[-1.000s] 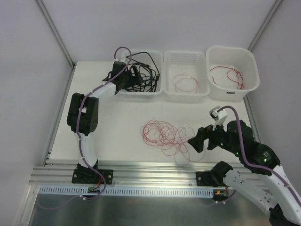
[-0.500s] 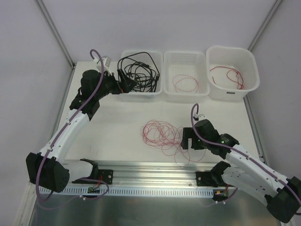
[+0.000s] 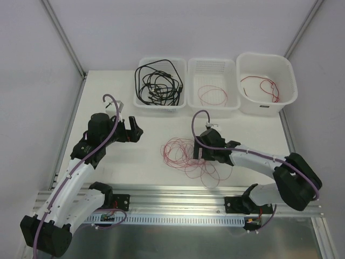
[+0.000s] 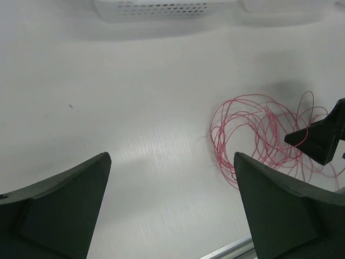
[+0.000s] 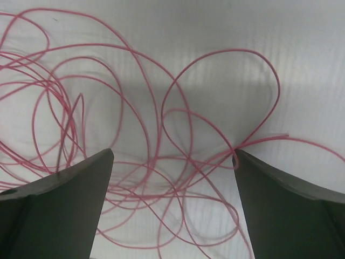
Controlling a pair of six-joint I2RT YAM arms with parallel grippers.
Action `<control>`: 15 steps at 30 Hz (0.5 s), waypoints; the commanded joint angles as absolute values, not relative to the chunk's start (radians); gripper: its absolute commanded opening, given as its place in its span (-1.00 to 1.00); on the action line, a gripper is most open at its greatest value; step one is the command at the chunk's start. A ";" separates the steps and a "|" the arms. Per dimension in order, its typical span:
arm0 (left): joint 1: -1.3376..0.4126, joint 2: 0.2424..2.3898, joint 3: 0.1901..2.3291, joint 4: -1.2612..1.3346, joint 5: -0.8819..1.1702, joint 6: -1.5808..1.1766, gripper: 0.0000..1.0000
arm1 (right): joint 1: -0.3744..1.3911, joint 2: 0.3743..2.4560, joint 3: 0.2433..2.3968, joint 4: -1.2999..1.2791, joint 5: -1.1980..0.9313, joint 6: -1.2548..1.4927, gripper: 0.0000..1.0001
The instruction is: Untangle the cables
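Note:
A loose tangle of thin red cable [image 3: 186, 152] lies on the white table near its front middle. It also shows in the left wrist view [image 4: 259, 135] and fills the right wrist view [image 5: 135, 145]. My right gripper [image 3: 200, 152] is open, low over the right side of the tangle, with its jaws either side of several loops. My left gripper [image 3: 136, 132] is open and empty, well left of the tangle, over bare table. Black cables [image 3: 157, 84] lie in the left basket.
Three white baskets stand along the back: the left one [image 3: 141, 103] holds the black cables, the middle one [image 3: 213, 110] a red wire, the right tub [image 3: 267, 107] another red wire. An aluminium rail [image 3: 172, 194] runs along the table's front edge.
My left gripper has drawn back from the left basket to the table's left middle, leaving the black cables in the basket. My right gripper has moved left and down onto the red tangle.

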State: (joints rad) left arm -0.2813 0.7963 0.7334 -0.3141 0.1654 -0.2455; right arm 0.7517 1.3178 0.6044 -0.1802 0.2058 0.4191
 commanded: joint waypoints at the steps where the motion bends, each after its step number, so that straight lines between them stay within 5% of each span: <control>1: -0.279 0.822 0.716 -0.304 0.130 -0.192 0.98 | 0.831 1.432 0.733 -0.141 0.301 0.427 0.93; 6: -0.278 0.815 0.704 -0.305 0.132 -0.184 0.98 | 0.885 1.607 0.837 -0.135 0.282 0.428 0.98; 9: -0.278 0.798 0.698 -0.305 0.121 -0.180 0.98 | 0.906 1.702 0.909 -0.175 0.279 0.408 0.80; 12: -0.279 0.788 0.698 -0.308 0.106 -0.175 0.98 | 0.934 1.781 0.969 -0.233 0.301 0.379 0.41; 15: -0.278 0.787 0.696 -0.310 0.104 -0.175 0.98 | 0.954 1.813 0.976 -0.265 0.317 0.368 -0.21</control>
State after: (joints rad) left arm -0.2806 0.8032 0.7040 -0.3199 0.1257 -0.1967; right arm 0.9211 1.7386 0.9859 -0.2314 0.3782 0.3569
